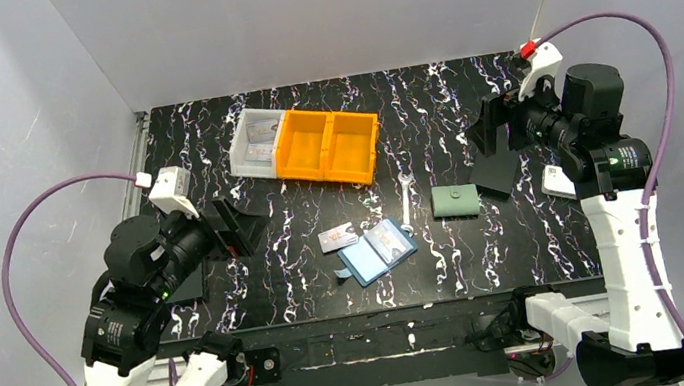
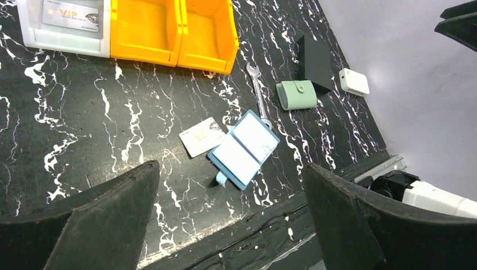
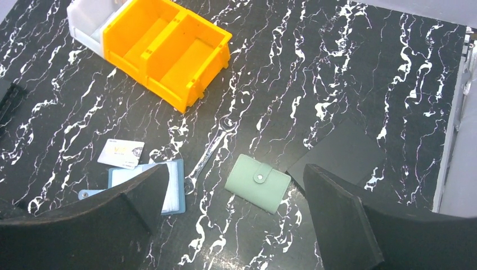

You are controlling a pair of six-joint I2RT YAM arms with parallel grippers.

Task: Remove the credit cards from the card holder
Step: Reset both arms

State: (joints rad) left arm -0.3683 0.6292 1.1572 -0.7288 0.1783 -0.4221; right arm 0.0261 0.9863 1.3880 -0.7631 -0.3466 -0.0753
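The blue card holder lies open on the black marbled table near its front edge, with a pale credit card showing only in the right clear pocket. One credit card lies loose just left of it. Two more cards rest in the white bin. My left gripper hovers open to the left of the holder, empty. My right gripper hangs open at the back right, empty; its left finger hides part of the holder.
A grey-green snap wallet lies shut right of the holder, a wrench between them. Two orange bins and a white bin stand at the back. A black pad and a small white box sit at the right.
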